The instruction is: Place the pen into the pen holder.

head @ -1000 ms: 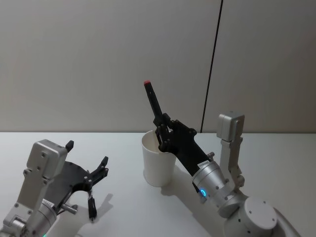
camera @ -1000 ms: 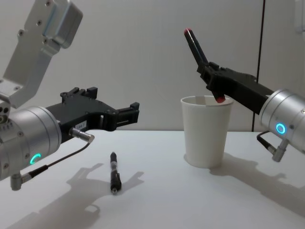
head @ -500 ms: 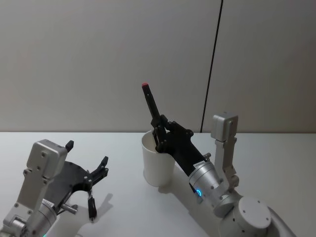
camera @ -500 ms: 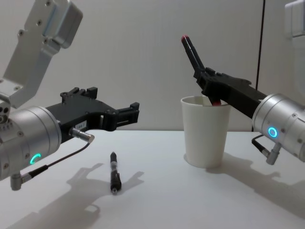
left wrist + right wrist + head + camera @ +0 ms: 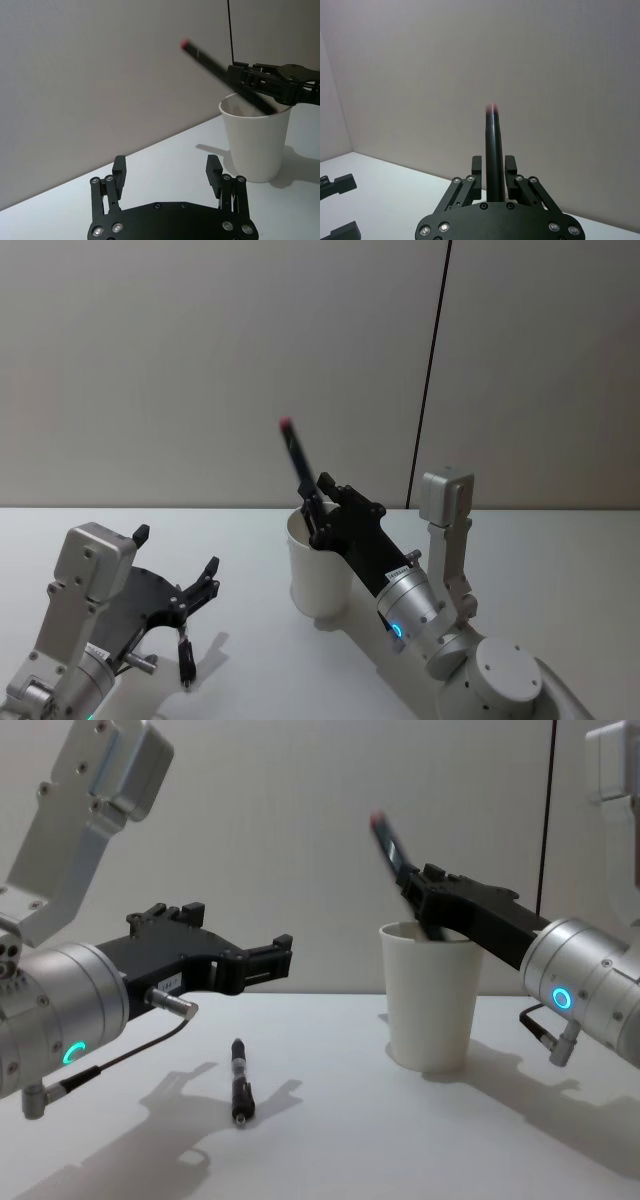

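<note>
A black pen (image 5: 298, 462) with a red tip stands tilted, its lower end dipping into the mouth of the white paper-cup pen holder (image 5: 318, 582). My right gripper (image 5: 316, 514) is starting to open around the pen at the cup's rim. The chest view has the pen (image 5: 391, 844), the right gripper (image 5: 418, 898) and the pen holder (image 5: 431, 1012). In the right wrist view the pen (image 5: 494, 148) rises between the right gripper's (image 5: 494, 169) fingers. My left gripper (image 5: 176, 552) hovers open to the cup's left, holding nothing.
A second black pen (image 5: 240, 1082) lies on the white table (image 5: 330, 1150) below my left gripper (image 5: 268, 960), also in the head view as the second pen (image 5: 186, 651). A grey wall stands close behind the table.
My right gripper has moved left and lower over the cup, and the pen it holds has tilted further left. The left arm and the pen on the table have not moved.
</note>
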`<action>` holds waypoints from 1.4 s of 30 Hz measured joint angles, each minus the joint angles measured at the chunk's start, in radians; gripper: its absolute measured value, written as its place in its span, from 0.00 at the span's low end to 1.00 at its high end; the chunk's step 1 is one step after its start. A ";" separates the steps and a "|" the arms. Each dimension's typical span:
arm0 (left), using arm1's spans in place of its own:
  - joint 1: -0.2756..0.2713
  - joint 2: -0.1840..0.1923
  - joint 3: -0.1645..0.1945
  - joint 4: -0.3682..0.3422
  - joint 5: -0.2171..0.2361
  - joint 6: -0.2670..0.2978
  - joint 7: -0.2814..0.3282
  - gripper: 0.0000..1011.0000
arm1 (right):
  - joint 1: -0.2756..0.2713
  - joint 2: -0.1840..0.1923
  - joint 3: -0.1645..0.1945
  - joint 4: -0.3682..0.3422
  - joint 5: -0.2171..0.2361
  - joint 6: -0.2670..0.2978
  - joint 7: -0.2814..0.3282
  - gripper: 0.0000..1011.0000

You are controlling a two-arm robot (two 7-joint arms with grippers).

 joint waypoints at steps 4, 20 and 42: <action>0.000 0.000 0.000 0.000 0.000 0.000 0.000 0.99 | 0.001 -0.002 0.000 0.002 -0.001 -0.001 0.000 0.36; 0.000 0.000 0.000 0.000 0.000 0.000 0.000 0.99 | 0.003 -0.005 0.000 0.006 -0.004 -0.001 0.001 0.86; 0.000 0.000 0.000 0.000 0.000 0.000 0.000 0.99 | -0.073 0.021 0.040 -0.133 0.056 0.042 0.015 0.99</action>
